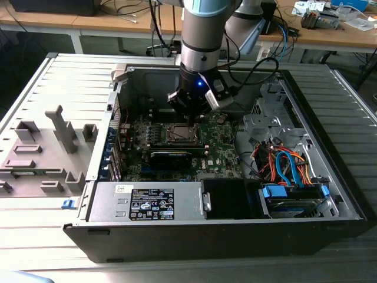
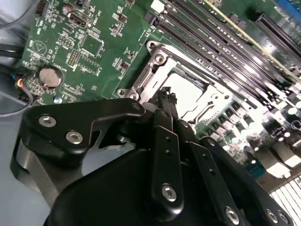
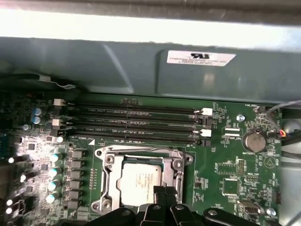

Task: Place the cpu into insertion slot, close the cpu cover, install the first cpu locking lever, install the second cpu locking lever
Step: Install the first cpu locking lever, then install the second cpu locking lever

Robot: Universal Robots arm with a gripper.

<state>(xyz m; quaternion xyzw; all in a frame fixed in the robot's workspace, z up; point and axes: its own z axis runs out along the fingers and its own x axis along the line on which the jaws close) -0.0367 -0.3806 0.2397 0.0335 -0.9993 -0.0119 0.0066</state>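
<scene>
A: What's the largest thing here?

B: An open desktop computer case (image 1: 330,194), lying on its side on a grey slatted tabletop (image 1: 35,76). Inside it sit a green motherboard (image 1: 221,147), a grey power supply (image 1: 147,203) with a printed white-and-black label too small to read, and a bundle of orange and blue cables (image 1: 288,165) beside a drive bay.

A: Any other writing?

B: A white sticker (image 3: 201,57) on the case wall in the first wrist view; its print is blurred. The board carries fine white lettering, also unreadable.

A: Where is the arm?

B: The gripper (image 1: 194,109) hangs over the board just above the insertion slot (image 1: 179,134).

A: And the cpu?

B: The cpu (image 3: 141,181) lies flat in the insertion slot, silvery top up, with the cpu cover (image 3: 109,175) framing it. Four memory slots (image 3: 136,123) run alongside, and a coin battery (image 3: 255,141) sits off to one side.

A: The fingers?

B: The fingers (image 2: 165,101) are pressed together, holding nothing, their tips at the edge of the socket frame.
</scene>
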